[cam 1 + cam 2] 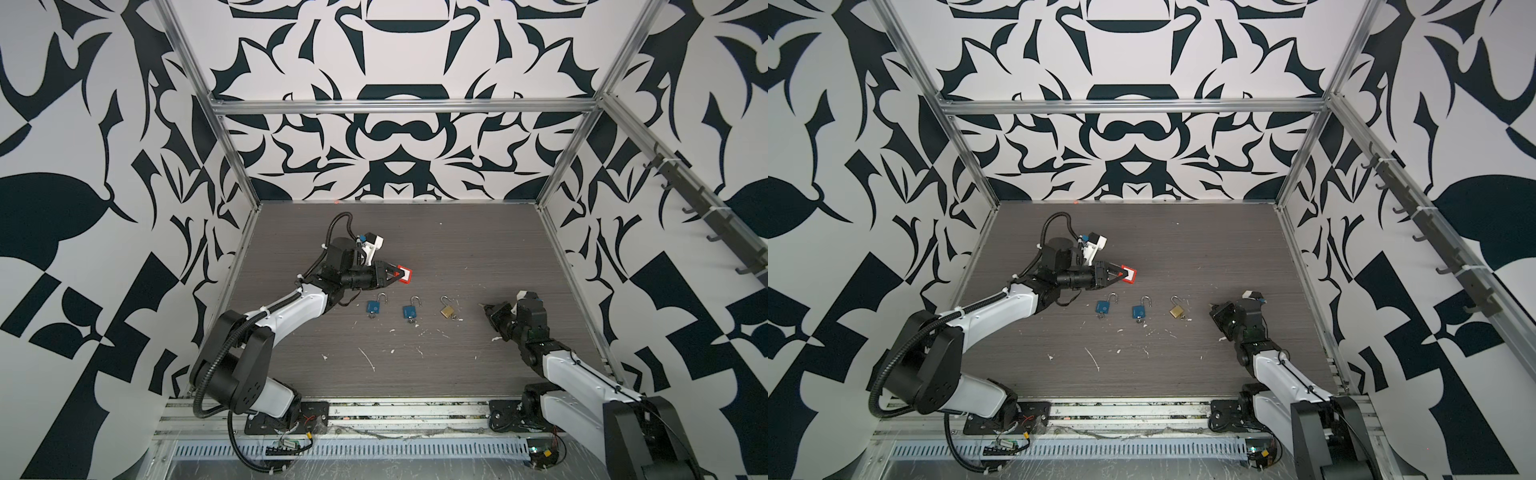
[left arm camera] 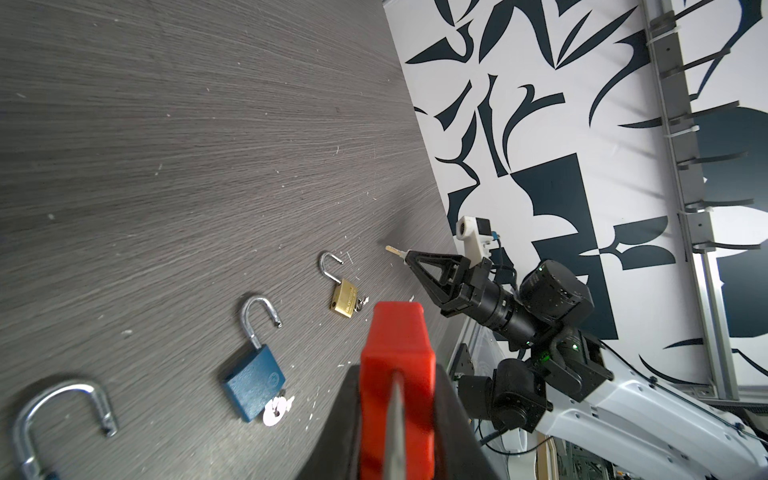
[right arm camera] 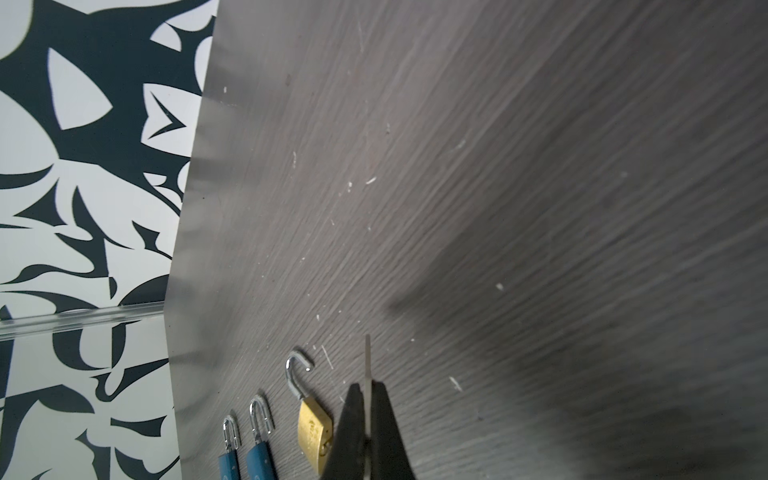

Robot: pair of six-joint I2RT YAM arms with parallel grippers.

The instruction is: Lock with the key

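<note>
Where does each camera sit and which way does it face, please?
Top views: high at the front, looking down at the table; both arms show, left gripper holding the red padlock.
Left wrist: on the left arm, looking past that padlock toward the right gripper, which pinches a key.
Right wrist: on the right arm, looking along its fingers and key across the table.
Shared: both wrist views show the brass padlock and blue padlocks.

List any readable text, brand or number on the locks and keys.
No text is legible.
Brass padlock: stamped lettering on its body, too blurred to read.
Blue padlock beside it: round emblem, too small to read.
Red padlock: white panel on its face, nothing legible.
Key in the right claw: no marking visible.
</note>
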